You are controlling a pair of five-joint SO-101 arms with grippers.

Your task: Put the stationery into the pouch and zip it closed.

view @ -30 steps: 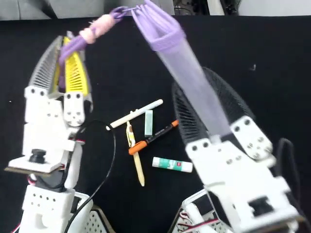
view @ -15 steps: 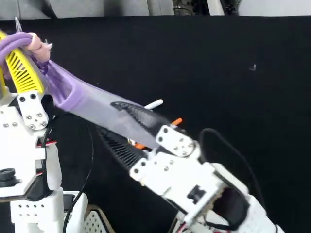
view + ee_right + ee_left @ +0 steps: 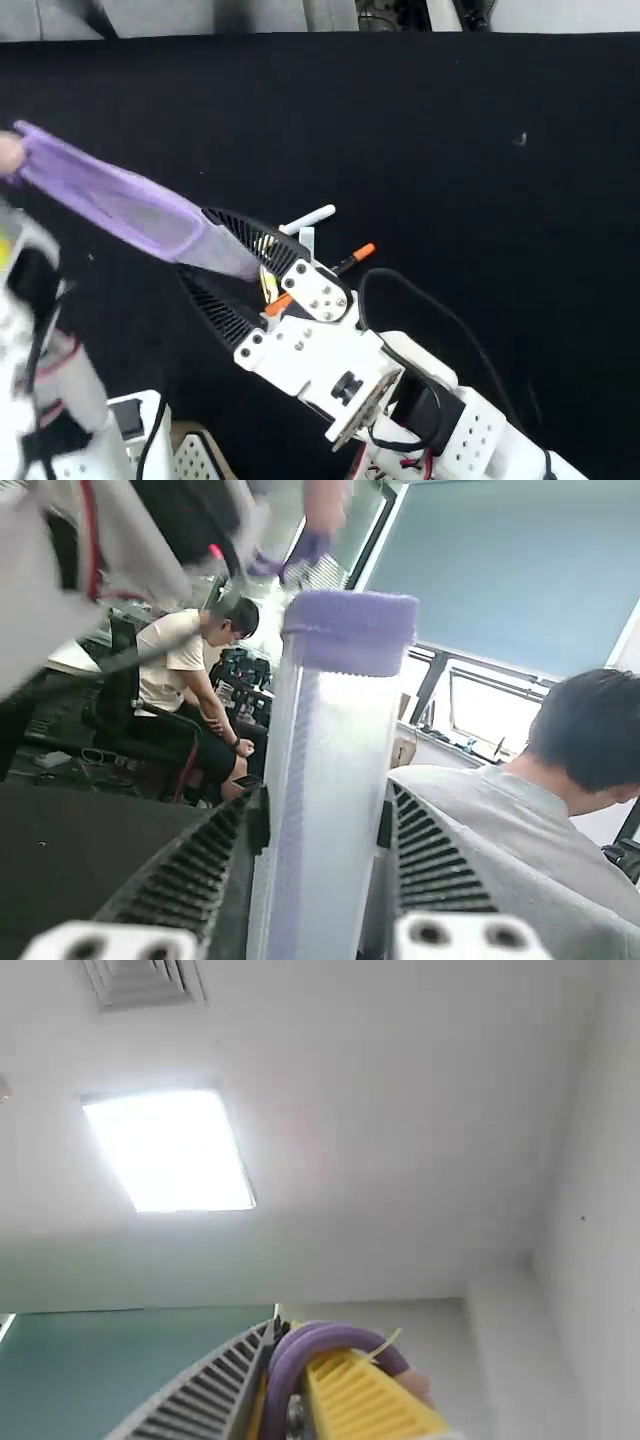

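Two end effectors have one pouch between them. Nearest, the right end effector [image 3: 196, 243] has its black ribbed jaws parted around the pouch [image 3: 120, 200] at its clear, greyish end. In the right wrist view the pouch stands up from between those jaws, a clear body topped by a purple band. From there the pouch runs stretched and slanted above the black tabletop [image 3: 480, 150], its purple end pointing away from the right end effector. At that purple end the left end effector [image 3: 285, 1355] has a grey jaw and a yellow jaw nearly together, with the pouch's purple loop [image 3: 330, 1338] pinched between them and curling over the yellow one. The stationery lies loose on the tabletop, outside the pouch and just beyond its clear end. An orange marker [image 3: 352, 256] is partly hidden by the right arm, a pale green stick [image 3: 307, 240] lies beside the marker, and a white pen [image 3: 312, 216] lies close by.
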